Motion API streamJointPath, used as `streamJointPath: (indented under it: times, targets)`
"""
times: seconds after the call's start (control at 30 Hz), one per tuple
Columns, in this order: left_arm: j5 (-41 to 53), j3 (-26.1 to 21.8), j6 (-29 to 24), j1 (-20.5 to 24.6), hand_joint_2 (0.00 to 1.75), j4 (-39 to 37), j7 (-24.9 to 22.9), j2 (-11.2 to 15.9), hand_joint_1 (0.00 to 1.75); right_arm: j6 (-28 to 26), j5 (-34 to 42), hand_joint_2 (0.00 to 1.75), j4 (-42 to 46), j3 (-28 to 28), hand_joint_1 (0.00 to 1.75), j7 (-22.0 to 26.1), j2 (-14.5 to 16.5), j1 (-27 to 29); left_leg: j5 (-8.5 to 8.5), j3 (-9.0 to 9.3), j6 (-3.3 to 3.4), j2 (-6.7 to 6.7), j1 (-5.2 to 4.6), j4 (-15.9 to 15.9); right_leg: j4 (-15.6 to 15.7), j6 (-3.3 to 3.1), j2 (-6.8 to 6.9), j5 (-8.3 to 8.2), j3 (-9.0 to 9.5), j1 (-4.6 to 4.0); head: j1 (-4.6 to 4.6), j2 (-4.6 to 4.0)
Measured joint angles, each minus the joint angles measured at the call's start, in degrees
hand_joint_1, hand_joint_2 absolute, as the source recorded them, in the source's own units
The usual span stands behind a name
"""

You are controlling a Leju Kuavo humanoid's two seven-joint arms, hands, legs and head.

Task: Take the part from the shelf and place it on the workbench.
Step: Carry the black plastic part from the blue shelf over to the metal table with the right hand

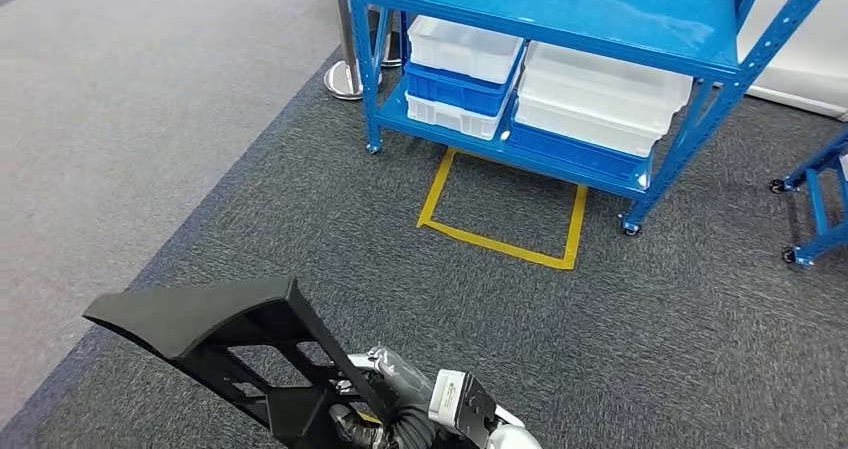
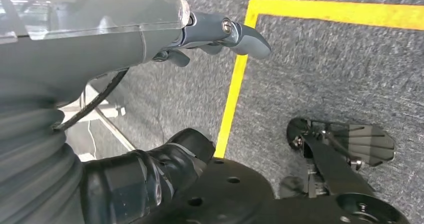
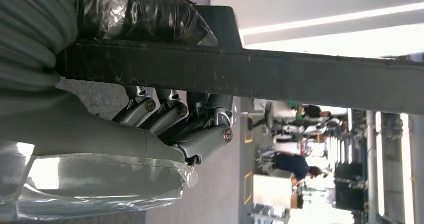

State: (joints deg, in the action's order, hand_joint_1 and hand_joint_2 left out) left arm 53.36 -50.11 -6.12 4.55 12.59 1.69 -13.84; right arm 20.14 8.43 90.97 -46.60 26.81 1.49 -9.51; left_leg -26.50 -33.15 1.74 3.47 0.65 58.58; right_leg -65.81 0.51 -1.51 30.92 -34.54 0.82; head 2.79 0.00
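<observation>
The part [image 1: 215, 314] is a large black plastic piece with a flat wing-like top and an open ribbed frame beneath, low in the head view. My right hand [image 1: 365, 424] grips its lower frame. In the right wrist view the fingers [image 3: 175, 119] wrap around a long black bar of the part [image 3: 300, 79]. My left hand [image 2: 220, 34] hangs over the carpet and holds nothing, its thumb stretched out. The blue shelf [image 1: 560, 9] stands ahead, a few steps away.
White and blue bins [image 1: 465, 44] fill the shelf's bottom level. A yellow tape square [image 1: 500, 241] marks the dark carpet before it. A metal post base [image 1: 345, 79] stands at its left, another blue wheeled frame [image 1: 815, 209] at far right. People [image 3: 295, 164] stand in the distance.
</observation>
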Motion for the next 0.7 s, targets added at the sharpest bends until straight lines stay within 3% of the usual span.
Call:
streamJointPath:
  times: [0.07, 0.1, 0.17, 0.23, 0.3, 0.33, 0.37, 0.4, 0.43, 0.47, 0.53, 0.57, 0.6, 0.67, 0.7]
  targets:
    - [0.60, 0.09, -0.17, 0.10, 1.75, 0.00, 0.25, -0.04, 0.00, -0.55, -0.25, 1.75, 0.38, 0.00, 1.66, 0.24, -0.13, 0.20, 0.06, -0.56, -0.67, 1.22, 0.01, 0.45, 4.98, -0.15, -2.41, -1.50, 2.11, 0.22, -0.02, 0.00]
    - [0.94, 0.16, -0.38, 0.11, 1.75, -0.01, 0.35, -0.09, 0.00, -0.91, -0.40, 1.75, 0.68, 0.00, 1.66, 0.37, -0.25, 0.44, 0.21, -0.88, -1.13, 1.81, 0.07, 0.50, 5.68, -0.26, -3.11, -1.38, 2.27, 0.15, -0.03, 0.00]
    - [1.48, 0.27, -0.98, 0.02, 1.75, -0.04, 0.06, -0.25, 0.00, -1.46, -0.61, 1.75, 1.42, 0.00, 1.66, 0.70, -0.58, 1.06, 0.43, -1.26, -1.92, 2.59, 0.29, 0.40, 6.05, -0.76, -2.10, -1.70, 2.27, 0.09, -0.02, 0.00]
    - [1.92, 0.32, -1.35, -0.05, 1.75, -0.07, -0.58, -0.43, 0.00, -1.69, -0.78, 1.75, 2.06, 0.00, 1.66, 1.24, -0.86, 1.65, -0.87, -2.15, -2.48, 0.95, 0.19, 2.20, 6.54, -1.50, -0.76, -2.03, 2.47, 0.29, -0.19, 0.00]
    - [2.20, 0.38, -1.39, -0.02, 1.75, -0.07, -1.00, -0.52, 0.00, -1.71, -1.04, 1.75, 2.44, 0.00, 1.66, 1.72, -1.01, 2.16, -4.34, -4.81, -2.88, -1.79, 0.06, 8.26, 6.74, -1.95, 0.77, -2.12, 2.50, 0.16, -0.39, 0.00]
    - [2.25, 0.40, -1.29, -0.01, 1.75, -0.07, -1.12, -0.53, 0.00, -1.71, -1.14, 1.75, 2.54, 0.00, 1.66, 1.83, -1.08, 2.34, -6.08, -6.47, -3.03, -2.49, 0.09, 12.01, 6.72, -2.05, 1.60, -2.09, 2.45, -0.01, -0.43, 0.00]
    - [2.30, 0.43, -1.15, -0.03, 1.75, -0.07, -1.21, -0.51, 0.00, -1.69, -1.21, 1.75, 2.56, 0.00, 1.66, 1.87, -1.14, 2.45, -7.02, -7.65, -3.10, -2.83, 0.11, 14.76, 6.69, -2.11, 2.41, -2.06, 2.43, -0.17, -0.43, 0.00]
    - [2.33, 0.44, -0.98, -0.09, 1.75, -0.07, -1.29, -0.47, 0.00, -1.69, -1.23, 1.75, 2.57, 0.00, 1.66, 1.90, -1.19, 2.52, -6.89, -7.88, -3.09, -3.01, 0.11, 15.59, 6.68, -2.16, 3.16, -2.02, 2.43, -0.31, -0.43, 0.00]
    - [2.37, 0.45, -0.84, -0.16, 1.75, -0.07, -1.33, -0.43, 0.00, -1.68, -1.24, 1.75, 2.60, 0.00, 1.66, 1.91, -1.22, 2.54, -5.70, -6.96, -2.95, -3.20, 0.09, 14.15, 6.66, -2.19, 3.82, -1.97, 2.47, -0.43, -0.43, 0.00]
    - [2.45, 0.46, -0.75, -0.22, 1.75, -0.07, -1.36, -0.38, 0.00, -1.67, -1.23, 1.75, 2.67, 0.00, 1.66, 1.93, -1.22, 2.52, -3.80, -5.01, -2.69, -3.61, 0.03, 10.69, 6.66, -2.20, 4.39, -1.93, 2.56, -0.53, -0.43, 0.00]
    - [2.64, 0.50, -0.73, -0.18, 1.75, -0.07, -1.25, -0.33, 0.00, -1.60, -1.24, 1.75, 2.89, 0.00, 1.66, 1.97, -1.22, 2.47, -1.23, -0.91, -1.94, -5.63, -0.41, 3.02, 6.66, -2.12, 5.38, -1.82, 2.69, -0.80, -0.40, 0.00]
    - [2.72, 0.56, -0.72, -0.15, 1.75, -0.07, -1.05, -0.33, 0.00, -1.49, -1.25, 1.75, 2.98, 0.00, 1.66, 2.01, -1.22, 2.43, -0.71, 0.19, -1.57, -6.30, -0.69, 0.76, 6.66, -1.96, 5.78, -1.82, 2.69, -0.91, -0.40, 0.00]
    - [2.78, 0.62, -0.72, -0.13, 1.75, -0.07, -0.79, -0.32, 0.00, -1.32, -1.26, 1.75, 3.07, 0.00, 1.66, 2.05, -1.22, 2.40, -0.74, 0.51, -1.28, -6.61, -0.94, -0.12, 6.69, -1.79, 6.15, -1.83, 2.68, -0.98, -0.39, 0.00]
    - [2.97, 0.75, -0.65, -0.22, 1.75, -0.07, -0.53, -0.30, 0.00, -0.89, -1.28, 1.75, 3.32, 0.00, 1.66, 2.11, -1.21, 2.36, -0.31, 0.43, -0.71, -5.55, -0.92, -0.57, 6.89, -1.23, 6.77, -1.87, 2.83, -1.06, -0.40, 0.00]
    - [3.09, 0.81, -0.63, -0.27, 1.75, -0.07, -0.70, -0.31, 0.00, -0.74, -1.30, 1.75, 3.45, 0.00, 1.66, 2.12, -1.19, 2.35, -0.01, 0.63, -0.45, -5.10, -0.73, -1.06, 6.75, -0.90, 6.39, -1.59, 2.92, -1.04, -0.37, 0.00]
